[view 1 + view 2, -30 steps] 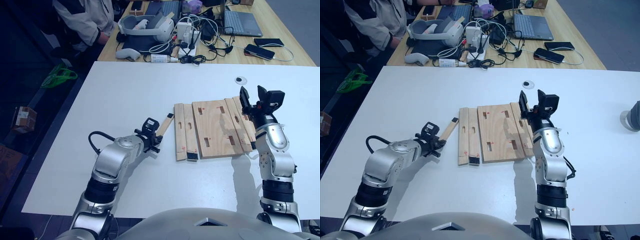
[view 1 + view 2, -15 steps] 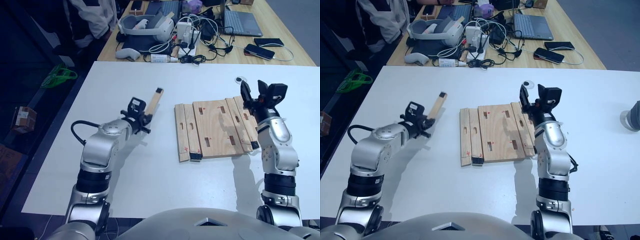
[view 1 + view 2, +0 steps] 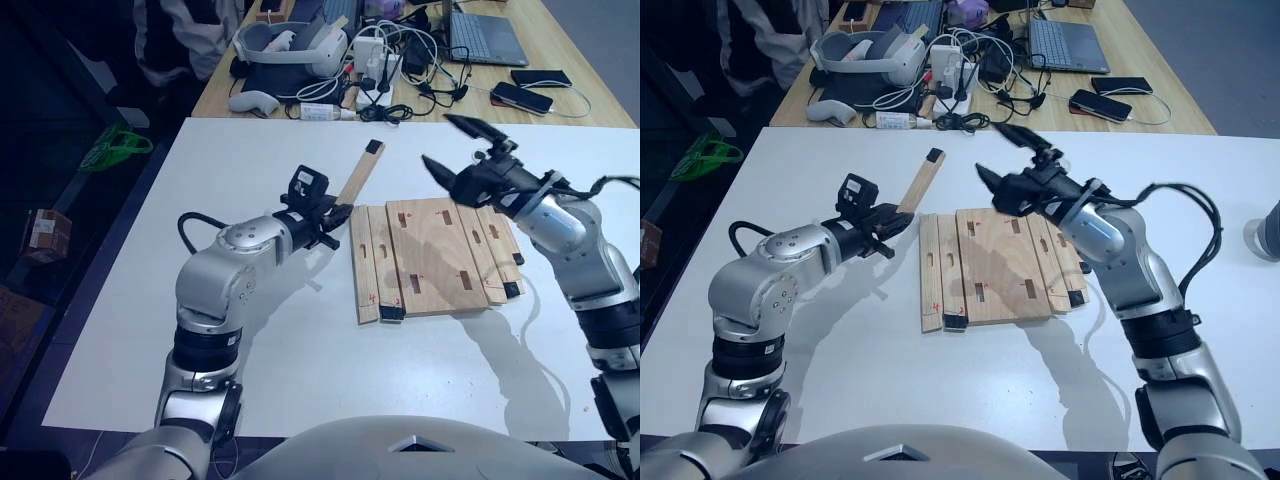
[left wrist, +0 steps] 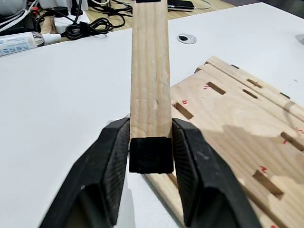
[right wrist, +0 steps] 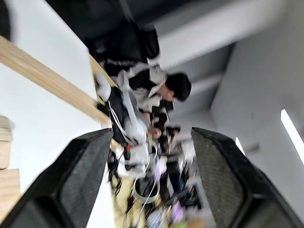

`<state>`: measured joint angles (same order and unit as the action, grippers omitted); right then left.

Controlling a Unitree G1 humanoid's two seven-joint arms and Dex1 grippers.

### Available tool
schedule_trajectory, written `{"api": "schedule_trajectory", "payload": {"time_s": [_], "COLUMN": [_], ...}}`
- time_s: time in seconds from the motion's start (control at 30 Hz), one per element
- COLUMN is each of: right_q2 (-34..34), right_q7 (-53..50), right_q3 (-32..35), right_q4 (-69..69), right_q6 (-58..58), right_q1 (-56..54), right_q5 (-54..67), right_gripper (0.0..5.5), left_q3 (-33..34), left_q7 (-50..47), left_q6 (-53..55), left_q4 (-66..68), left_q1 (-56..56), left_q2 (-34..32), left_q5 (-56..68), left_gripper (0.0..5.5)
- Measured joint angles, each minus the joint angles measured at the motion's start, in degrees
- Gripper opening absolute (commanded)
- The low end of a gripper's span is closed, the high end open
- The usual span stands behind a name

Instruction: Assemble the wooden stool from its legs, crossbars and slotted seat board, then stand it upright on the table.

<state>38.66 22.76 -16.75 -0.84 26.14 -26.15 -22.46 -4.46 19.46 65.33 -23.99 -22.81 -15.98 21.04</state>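
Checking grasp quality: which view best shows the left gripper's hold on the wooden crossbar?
Left wrist view: close up, the left gripper clamps both sides of the wooden crossbar near its black end. The eye views show the crossbar small, the hold partly hidden.

A headset [image 3: 290,45], laptop [image 3: 485,35], cables [image 3: 400,72] and perhaps phones [image 3: 518,96] crowd the far desk [image 3: 215,98].

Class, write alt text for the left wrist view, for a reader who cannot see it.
The left end effector grips a wooden bar by its black-capped end, the bar pointing away over the white table. The slotted seat board lies flat beside it.
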Motion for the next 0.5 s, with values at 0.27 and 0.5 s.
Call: {"api": "schedule_trajectory", "payload": {"time_s": [0.27,0.5], "right_q2": [-2.6,-2.8], "right_q7": [-1.5,-3.3], "right_q3": [-11.4,-10.8], "right_q4": [15.0,17.1], "right_q6": [20.9,18.0], "right_q1": [-10.6,-11.9], "right_q5": [-16.8,-20.2], "right_gripper": [3.09,2.19], "left_q3": [-2.5,-4.9], "left_q7": [0.4,-0.1], "left_q6": [12.9,14.4], "left_q4": [-4.9,-6.5], "left_q1": [-7.2,-6.6], "left_q2": [1.2,0.1], "left_q5": [5.5,6.4], "left_gripper": [1.30,1.30]}}
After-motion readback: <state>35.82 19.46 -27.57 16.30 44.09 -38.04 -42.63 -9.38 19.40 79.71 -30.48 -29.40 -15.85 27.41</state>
